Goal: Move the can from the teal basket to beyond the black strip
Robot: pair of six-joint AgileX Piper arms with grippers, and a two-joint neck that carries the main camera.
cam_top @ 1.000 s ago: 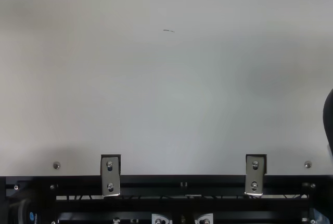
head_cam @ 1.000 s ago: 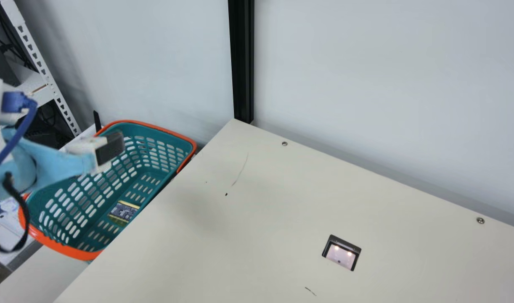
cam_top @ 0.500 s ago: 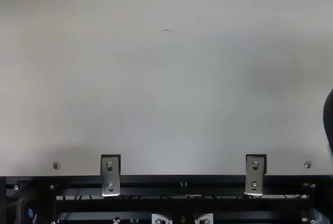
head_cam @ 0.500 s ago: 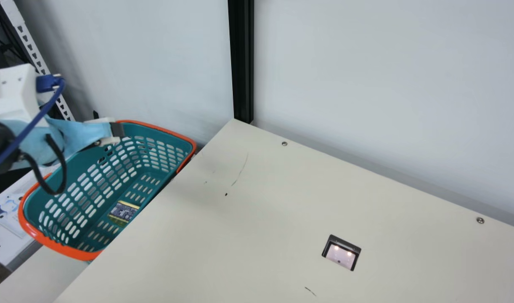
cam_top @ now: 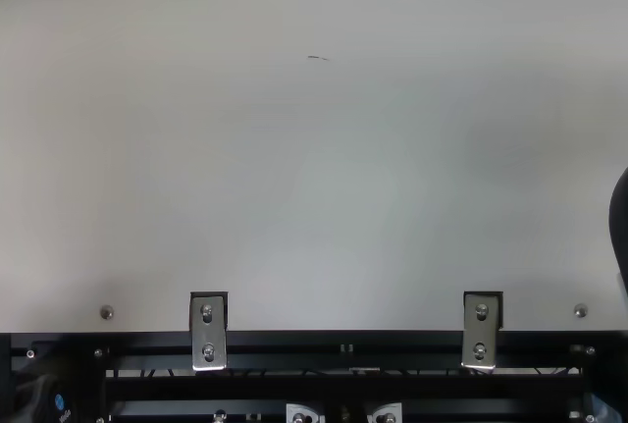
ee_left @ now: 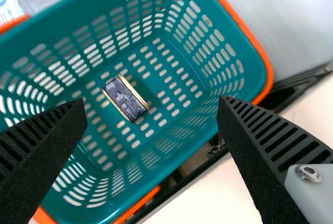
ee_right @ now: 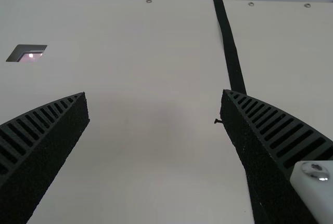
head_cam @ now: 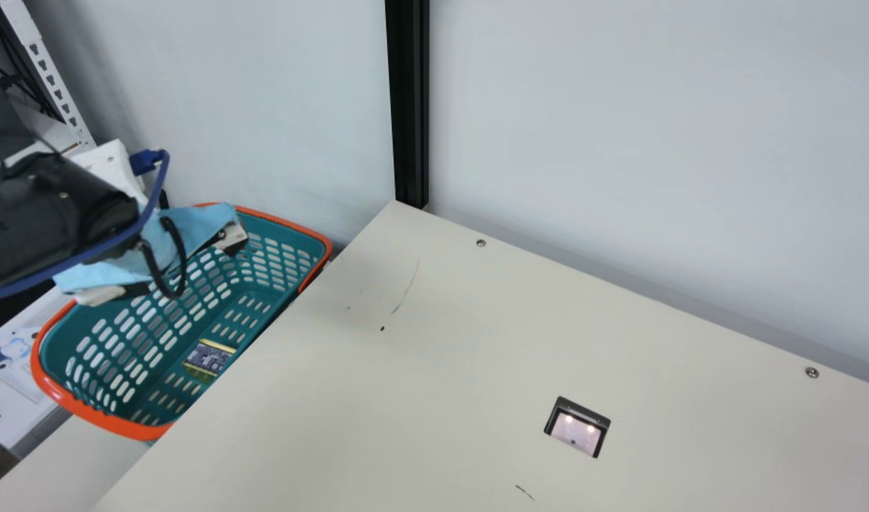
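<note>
- Gold-banded, the can lies in the teal basket, longer side across the basket's length.
- Left claw, the nearer, is released above; the can sits askew to its closing line.
- Right claw gapes by the black strip.

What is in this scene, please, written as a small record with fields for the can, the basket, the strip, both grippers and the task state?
can: lying on its side on the basket floor
basket: teal, orange rim, beside the table, at the main view's left
strip: black, running along the table surface
left gripper: open above the basket, not holding the can
right gripper: open over the table, empty
task state: can not yet lifted out
</note>
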